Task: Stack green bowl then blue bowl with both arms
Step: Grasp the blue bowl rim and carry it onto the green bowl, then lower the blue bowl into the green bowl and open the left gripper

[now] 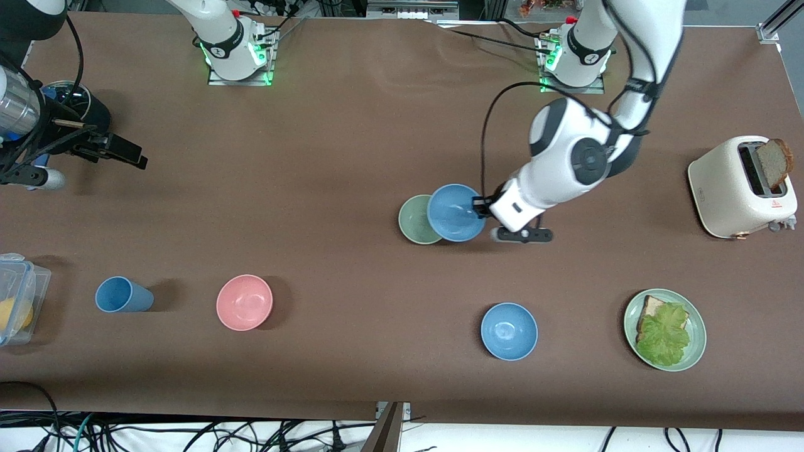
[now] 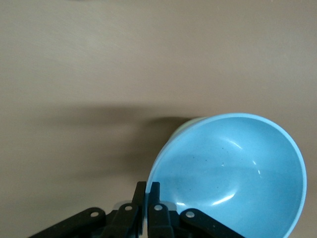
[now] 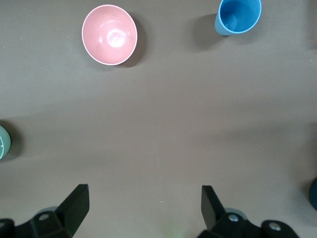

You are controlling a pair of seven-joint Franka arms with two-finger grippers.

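Brown table (image 1: 352, 157). Left gripper (image 1: 482, 208) clamped on rim of blue bowl (image 1: 455, 212), held tilted over green bowl (image 1: 416, 220), overlapping it. Right gripper (image 3: 144, 204) waits over right arm's table end, fingers spread wide, nothing held.

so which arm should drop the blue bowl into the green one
Left. Its claw is shut on the blue bowl, held partly over the green bowl. The right claw waits open at its end of the table.
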